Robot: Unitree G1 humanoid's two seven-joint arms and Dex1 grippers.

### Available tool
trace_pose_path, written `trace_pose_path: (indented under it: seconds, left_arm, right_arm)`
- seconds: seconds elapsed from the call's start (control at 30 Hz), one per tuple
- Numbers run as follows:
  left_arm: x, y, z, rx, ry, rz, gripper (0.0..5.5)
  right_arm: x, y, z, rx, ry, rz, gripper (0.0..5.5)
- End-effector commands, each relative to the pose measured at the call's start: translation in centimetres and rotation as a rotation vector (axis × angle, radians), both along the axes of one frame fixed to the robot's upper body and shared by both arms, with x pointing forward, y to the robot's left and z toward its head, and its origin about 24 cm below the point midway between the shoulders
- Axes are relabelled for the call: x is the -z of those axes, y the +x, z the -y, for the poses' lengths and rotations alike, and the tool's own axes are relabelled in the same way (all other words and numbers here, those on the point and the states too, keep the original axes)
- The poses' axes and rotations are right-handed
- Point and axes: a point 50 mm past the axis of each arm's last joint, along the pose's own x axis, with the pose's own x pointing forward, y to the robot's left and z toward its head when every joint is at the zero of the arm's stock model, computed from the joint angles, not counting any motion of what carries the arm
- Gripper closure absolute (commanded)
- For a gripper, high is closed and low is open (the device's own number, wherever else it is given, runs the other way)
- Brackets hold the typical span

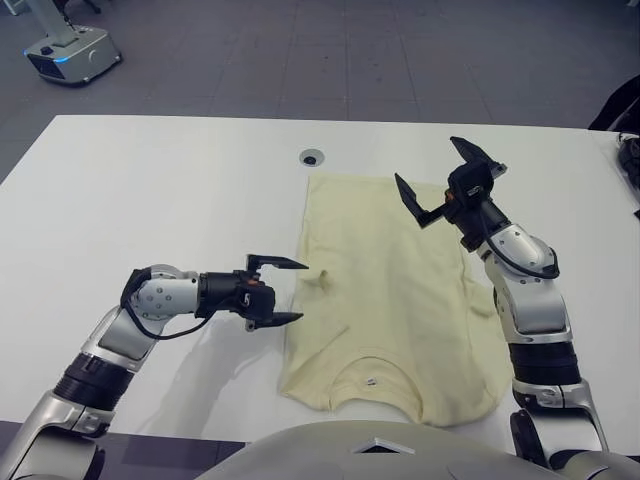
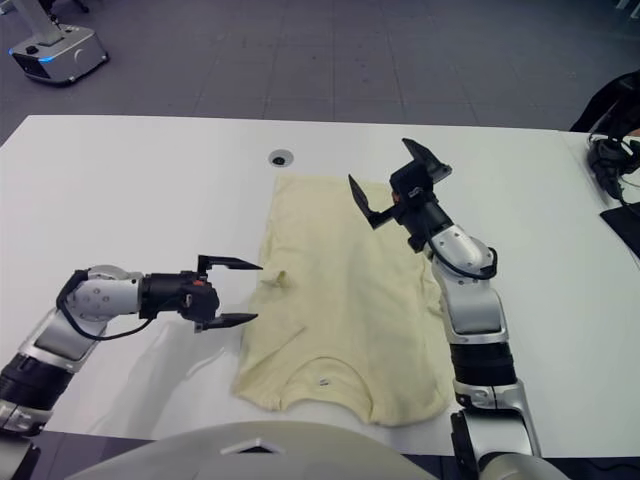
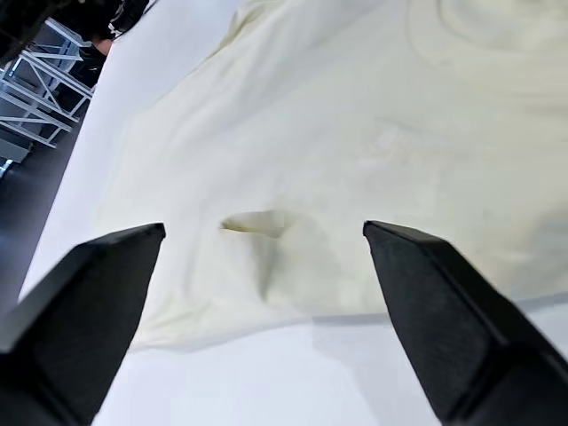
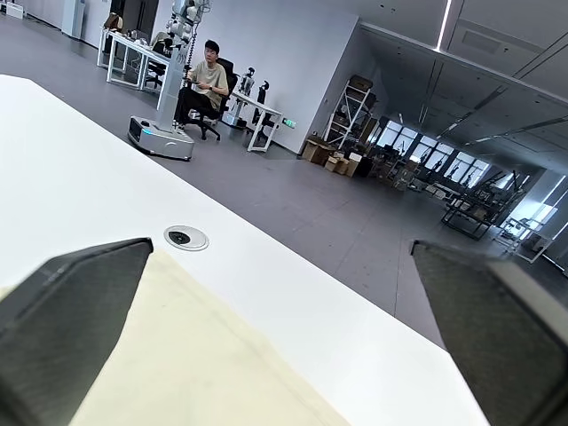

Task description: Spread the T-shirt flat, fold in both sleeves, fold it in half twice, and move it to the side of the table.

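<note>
The yellow T-shirt (image 1: 390, 290) lies on the white table (image 1: 150, 180). Its tiny neck tag (image 1: 371, 381) is too small to read. The left gripper (image 1: 302, 291) is wide open beside it, empty. The right gripper (image 1: 425, 158) is wide open above it, empty.

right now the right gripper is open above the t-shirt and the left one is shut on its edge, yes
No: the left gripper is open beside the T-shirt, holding nothing, as the left wrist view shows. The rest holds.
</note>
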Motion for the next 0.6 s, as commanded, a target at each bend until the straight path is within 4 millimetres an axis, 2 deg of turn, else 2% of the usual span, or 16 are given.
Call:
trace_pose_path:
  seconds: [0.03, 0.13, 0.43, 0.6]
  left_arm:
    - [2.1, -1.2, -0.4, 0.007, 0.040, -0.100, 0.53]
    - [2.7, -1.8, -0.5, 0.005, 0.038, -0.136, 0.11]
    - [3.8, -2.4, -0.5, 0.023, 0.075, -0.151, 0.11]
    - [3.2, -1.6, -0.5, 0.005, 0.045, -0.107, 0.11]
  right_arm:
    - [-0.2, 0.3, 0.3, -0.004, -0.006, 0.001, 0.10]
    - [-0.2, 0.4, 0.2, -0.010, -0.008, -0.001, 0.10]
    - [-0.1, 0.4, 0.3, -0.012, -0.021, -0.002, 0.10]
    - [0.0, 0.3, 0.3, -0.008, -0.022, 0.000, 0.10]
